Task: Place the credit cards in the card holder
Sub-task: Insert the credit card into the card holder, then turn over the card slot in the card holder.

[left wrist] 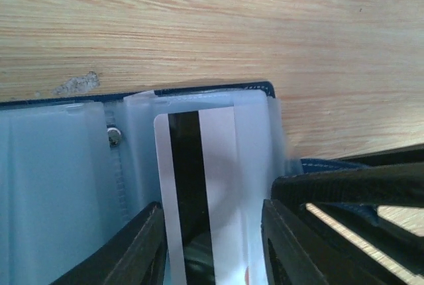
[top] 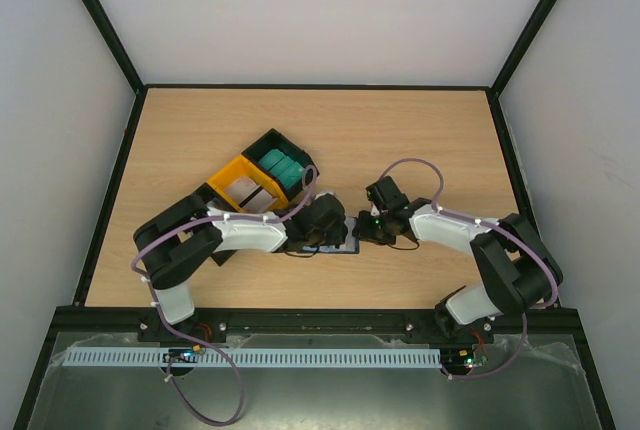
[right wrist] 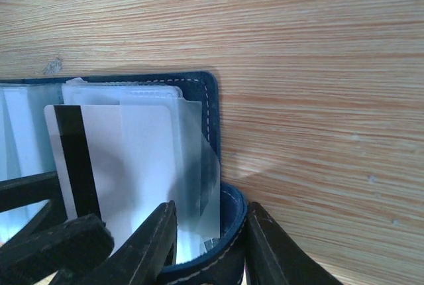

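The navy card holder (top: 348, 247) lies open on the table between my two grippers, its clear pockets up (left wrist: 59, 166). My left gripper (left wrist: 212, 232) is opening around a white credit card with a black stripe (left wrist: 218, 166). The card's far end lies over the holder's right half, its right side under a clear sleeve. The card also shows in the right wrist view (right wrist: 126, 166). My right gripper (right wrist: 209, 235) is part open around the holder's raised navy edge (right wrist: 228, 258). More teal cards (top: 281, 165) and whitish cards (top: 251, 195) sit in the tray.
The black-and-yellow three-compartment tray (top: 232, 172) stands just behind and left of my left gripper (top: 325, 230). My right gripper (top: 368, 228) is close to the left one over the holder. Dark frame rails run along the table's edges.
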You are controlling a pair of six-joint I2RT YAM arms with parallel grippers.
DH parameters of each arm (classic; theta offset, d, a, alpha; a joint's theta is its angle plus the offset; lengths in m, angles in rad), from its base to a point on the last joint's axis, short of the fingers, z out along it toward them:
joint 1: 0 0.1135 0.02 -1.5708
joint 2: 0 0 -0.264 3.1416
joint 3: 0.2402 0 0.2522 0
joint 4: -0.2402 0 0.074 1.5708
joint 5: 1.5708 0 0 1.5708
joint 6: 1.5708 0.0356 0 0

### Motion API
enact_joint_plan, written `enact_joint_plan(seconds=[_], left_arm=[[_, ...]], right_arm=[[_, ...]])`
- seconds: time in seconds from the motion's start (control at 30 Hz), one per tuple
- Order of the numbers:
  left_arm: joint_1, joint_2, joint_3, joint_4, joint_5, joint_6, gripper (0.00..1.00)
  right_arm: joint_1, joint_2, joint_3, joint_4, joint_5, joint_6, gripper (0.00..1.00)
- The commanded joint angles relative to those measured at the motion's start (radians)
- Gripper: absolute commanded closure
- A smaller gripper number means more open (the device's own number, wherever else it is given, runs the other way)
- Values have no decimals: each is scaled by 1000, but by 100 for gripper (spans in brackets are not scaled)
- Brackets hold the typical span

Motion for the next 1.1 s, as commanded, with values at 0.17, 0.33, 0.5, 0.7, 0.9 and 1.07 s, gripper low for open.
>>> enact_joint_plan(seconds=[0.17,0.33,0.5,0.7,0.9,1.07], left_arm=[[7,-157,34,-164,-113,83,40],[48,-236,-16,-252,-170,58,39],[118,-321,-132,-246,-141,10,45],[169,-397,-268,-171,-64,-31,68],[174,-385,-334,-79,0,-51,79],[175,-372,-359,-28,34,-59,82]], right_arm=[[6,-33,39,-176,166,-35,68],[27,-68,127,-255,281,-39,65],[165,-40,213,-249,297,22,63],[286,68,259,-122,205,113,60],[325,163,302,-44,122,144,60],[330,227,318,-16,96,151,60]])
